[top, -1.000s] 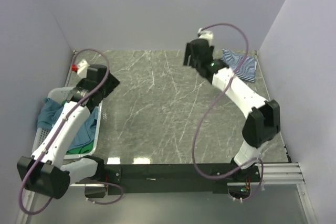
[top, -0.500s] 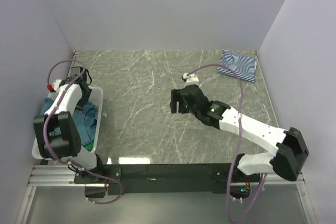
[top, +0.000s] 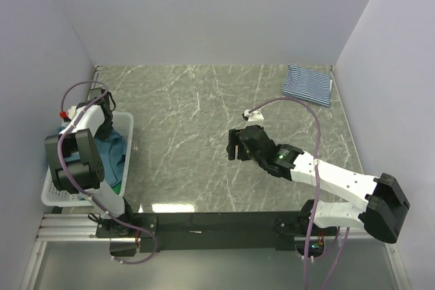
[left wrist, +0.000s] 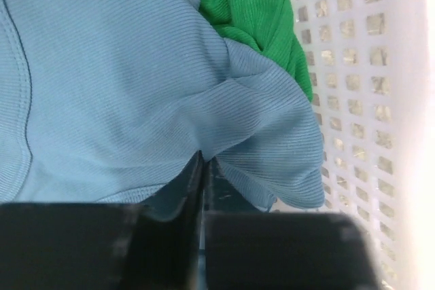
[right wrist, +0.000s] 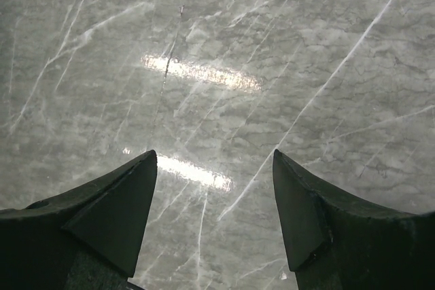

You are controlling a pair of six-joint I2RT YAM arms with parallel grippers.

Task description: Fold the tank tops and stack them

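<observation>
teal tank top (left wrist: 122, 86) is pinched at a fold by the closed left gripper (left wrist: 202, 168) inside the basket (left wrist: 353, 66); a slow lift is advised so the green top (left wrist: 251, 11) is left behind. right gripper (right wrist: 214, 168) is open.

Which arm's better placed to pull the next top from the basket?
Left: the left gripper is in the basket, shut on the teal-blue top. The right gripper hangs open over the table.

left gripper (left wrist: 203, 171) pinching teal-blue top (left wrist: 115, 79), green top (left wrist: 253, 11) free beside it
</observation>
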